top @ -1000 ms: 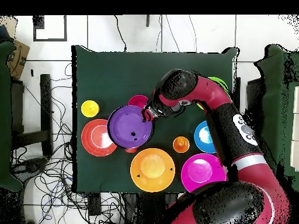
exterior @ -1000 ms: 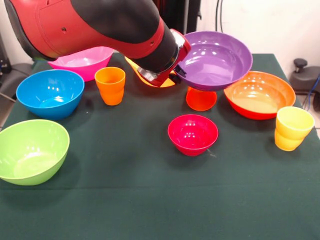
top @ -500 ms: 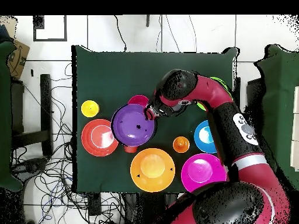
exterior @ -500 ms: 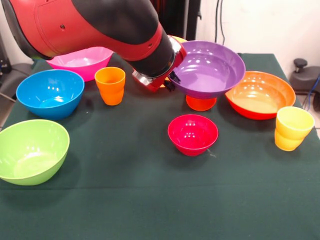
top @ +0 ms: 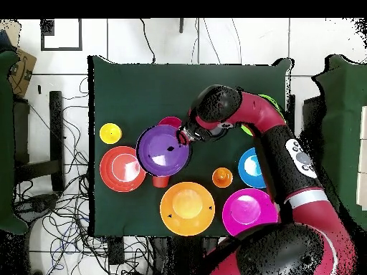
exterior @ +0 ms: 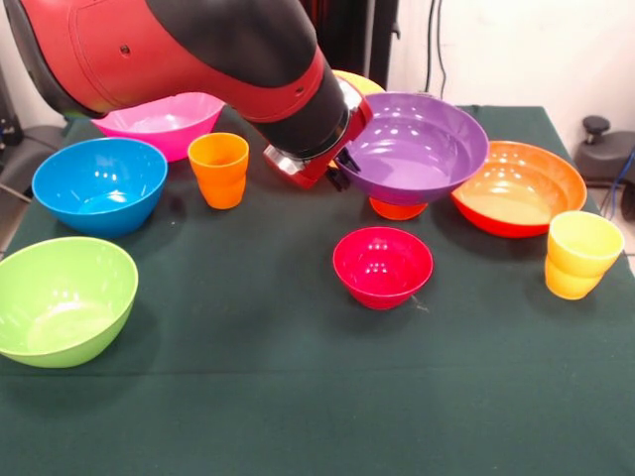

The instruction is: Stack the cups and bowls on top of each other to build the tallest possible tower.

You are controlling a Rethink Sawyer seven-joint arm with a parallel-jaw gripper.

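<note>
Purple bowl gripped above the red-orange cup

Writing: none that I can read on any bowl or cup; the pale marks on my upper arm in the overhead view are too small to make out.

Bowls number seven. Taking the purple bowl (exterior: 417, 147) as landmark: the orange-red bowl (exterior: 518, 188) sits just beside it, the small magenta-red bowl (exterior: 383, 266) near its front, the yellow bowl (top: 187, 208) close behind it, with only a sliver showing past my wrist in the front view. The pink bowl (exterior: 164, 123), blue bowl (exterior: 99, 184) and green bowl (exterior: 62, 299) lie well apart from it, on the far side of my arm.

Cups number three. The red-orange cup (exterior: 398, 208) lies on its side directly beneath the purple bowl, mostly hidden by it; I cannot tell whether the two touch. The ribbed orange cup (exterior: 219, 170) is between the purple bowl and the blue one. The ribbed yellow cup (exterior: 580, 255) stands beyond the orange-red bowl.

My arm (exterior: 189, 50) reaches across the table, wrist angled down. My gripper (exterior: 340, 156) is clamped on the purple bowl's rim, holding it tilted slightly.
</note>
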